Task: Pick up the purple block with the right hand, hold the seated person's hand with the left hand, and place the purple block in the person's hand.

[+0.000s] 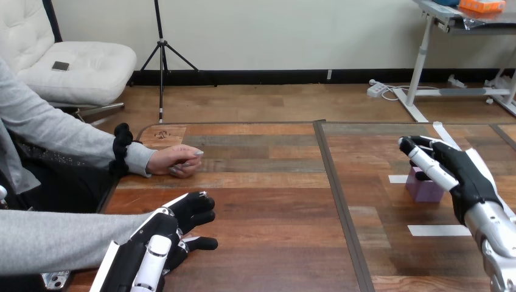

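A purple block (424, 190) stands on the bench (274, 201) at right, partly behind the right robot hand (462, 176); its grip and the block's long axis cannot be told. The left robot hand (164, 234) hovers released, apart from the person's hand (176, 161).

brown wooden plank counter (268, 201) | small purple block (425, 191) sits on its right side | flat white tape strips (438, 230) lie near the block | person's hand (176, 161) rests on its left side
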Motion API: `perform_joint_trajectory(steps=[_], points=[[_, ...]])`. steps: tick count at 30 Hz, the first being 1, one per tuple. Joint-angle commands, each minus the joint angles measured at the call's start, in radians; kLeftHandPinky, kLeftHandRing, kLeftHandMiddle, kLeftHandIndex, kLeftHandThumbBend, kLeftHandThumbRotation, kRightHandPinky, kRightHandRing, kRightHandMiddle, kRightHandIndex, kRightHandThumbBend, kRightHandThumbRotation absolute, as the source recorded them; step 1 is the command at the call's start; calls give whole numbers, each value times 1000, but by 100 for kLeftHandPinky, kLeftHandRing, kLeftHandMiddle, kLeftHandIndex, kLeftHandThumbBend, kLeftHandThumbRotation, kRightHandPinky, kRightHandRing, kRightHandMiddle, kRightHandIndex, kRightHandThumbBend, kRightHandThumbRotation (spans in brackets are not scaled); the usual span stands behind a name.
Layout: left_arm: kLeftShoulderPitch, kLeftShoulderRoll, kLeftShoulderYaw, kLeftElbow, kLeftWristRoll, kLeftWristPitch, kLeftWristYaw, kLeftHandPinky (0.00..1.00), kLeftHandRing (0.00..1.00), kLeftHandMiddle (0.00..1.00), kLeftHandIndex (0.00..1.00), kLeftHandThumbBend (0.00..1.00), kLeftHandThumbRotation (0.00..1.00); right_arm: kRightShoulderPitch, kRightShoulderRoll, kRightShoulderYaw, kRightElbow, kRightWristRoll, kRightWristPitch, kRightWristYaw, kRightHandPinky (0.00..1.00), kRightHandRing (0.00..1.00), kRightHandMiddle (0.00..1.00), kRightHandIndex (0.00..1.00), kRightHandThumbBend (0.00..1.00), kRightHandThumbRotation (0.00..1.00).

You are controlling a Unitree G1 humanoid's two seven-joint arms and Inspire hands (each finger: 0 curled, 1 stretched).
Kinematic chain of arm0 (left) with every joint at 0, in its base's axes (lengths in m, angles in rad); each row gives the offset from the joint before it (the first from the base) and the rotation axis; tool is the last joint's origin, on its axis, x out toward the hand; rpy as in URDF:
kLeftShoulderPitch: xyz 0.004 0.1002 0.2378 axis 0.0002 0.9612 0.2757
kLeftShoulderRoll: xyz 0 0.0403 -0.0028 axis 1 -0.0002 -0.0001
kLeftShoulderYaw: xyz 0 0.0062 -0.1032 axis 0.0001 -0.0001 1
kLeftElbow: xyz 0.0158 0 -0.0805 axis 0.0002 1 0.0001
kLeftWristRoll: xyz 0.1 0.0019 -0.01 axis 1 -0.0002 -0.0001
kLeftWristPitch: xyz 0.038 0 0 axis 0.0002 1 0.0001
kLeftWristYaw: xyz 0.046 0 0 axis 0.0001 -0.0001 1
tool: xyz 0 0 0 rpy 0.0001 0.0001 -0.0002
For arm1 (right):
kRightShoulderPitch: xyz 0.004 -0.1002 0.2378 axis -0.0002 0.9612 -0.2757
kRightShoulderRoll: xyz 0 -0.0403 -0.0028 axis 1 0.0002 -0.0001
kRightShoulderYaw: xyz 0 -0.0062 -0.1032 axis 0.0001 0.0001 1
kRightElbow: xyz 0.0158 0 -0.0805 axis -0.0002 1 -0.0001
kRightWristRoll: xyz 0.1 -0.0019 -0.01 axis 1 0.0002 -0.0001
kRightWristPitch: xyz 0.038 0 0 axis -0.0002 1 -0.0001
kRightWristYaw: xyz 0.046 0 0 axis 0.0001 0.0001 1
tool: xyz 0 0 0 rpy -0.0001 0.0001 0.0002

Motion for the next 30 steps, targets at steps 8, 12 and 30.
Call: perform_joint_trajectory(steps=[8, 12, 30], points=[[-79, -8, 10, -19, -36, -23, -15, 80, 82, 80, 76, 48, 86, -301, -68, 66, 139, -96, -60, -82, 73, 82, 84, 81, 81, 64], [-77, -6, 11, -19, -37, -23, -15, 84, 82, 80, 77, 48, 86, -323, -70, 68, 154, -104, -40, -88, 74, 83, 84, 81, 81, 64], [-62, -5, 19, -28, -44, -15, -20, 89, 84, 83, 79, 49, 84, -401, -84, 26, 205, -63, -26, -94, 75, 85, 86, 79, 74, 64]])
